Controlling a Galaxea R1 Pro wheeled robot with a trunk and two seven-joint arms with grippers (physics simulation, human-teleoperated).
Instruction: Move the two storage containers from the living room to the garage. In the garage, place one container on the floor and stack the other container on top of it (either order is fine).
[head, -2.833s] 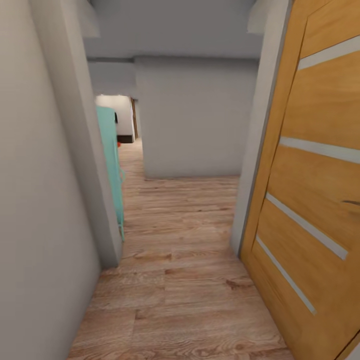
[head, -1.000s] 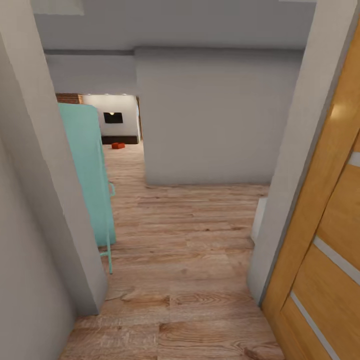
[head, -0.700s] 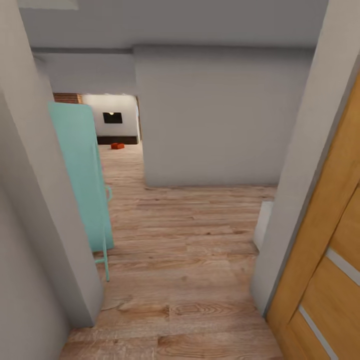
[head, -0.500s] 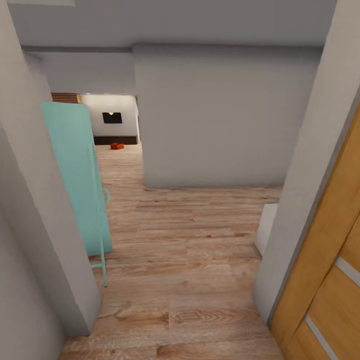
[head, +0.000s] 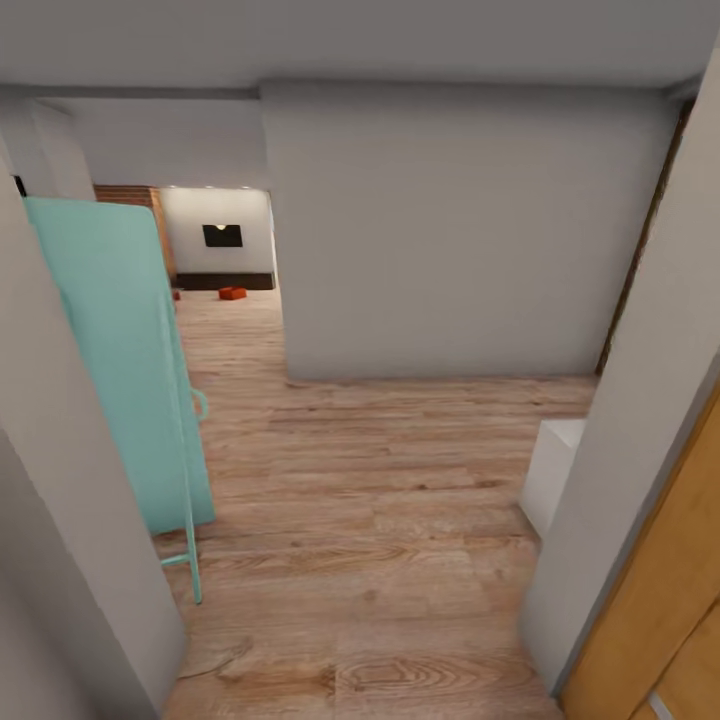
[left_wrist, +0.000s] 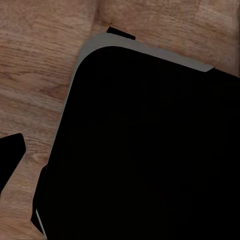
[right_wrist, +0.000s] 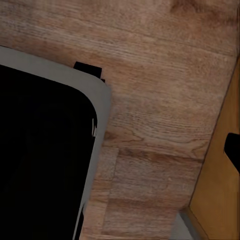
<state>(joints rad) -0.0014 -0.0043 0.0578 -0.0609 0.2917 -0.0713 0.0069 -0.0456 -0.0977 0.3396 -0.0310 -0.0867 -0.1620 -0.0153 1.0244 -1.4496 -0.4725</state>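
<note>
One orange-red storage container (head: 232, 293) sits far off on the wood floor of the living room (head: 220, 255), seen through the opening at the corridor's end. A small red sliver (head: 177, 295) shows left of it beside the brick wall; I cannot tell what it is. In the left wrist view a dark fingertip (left_wrist: 11, 150) sits at the frame's edge over bare planks. In the right wrist view a dark fingertip (right_wrist: 233, 149) sits at the opposite edge. Nothing lies between the fingers of either gripper.
A teal panel (head: 120, 370) leans along the left wall. A grey wall block (head: 460, 230) faces me, with the passage running left of it. A wooden door (head: 665, 620) and a low white box (head: 555, 470) stand right. My black base (left_wrist: 150, 150) (right_wrist: 40, 150) is below.
The camera has advanced through the doorway. The wooden door has slid off to the right, more of the teal panel and side corridor shows, and the far container is still in sight.
</note>
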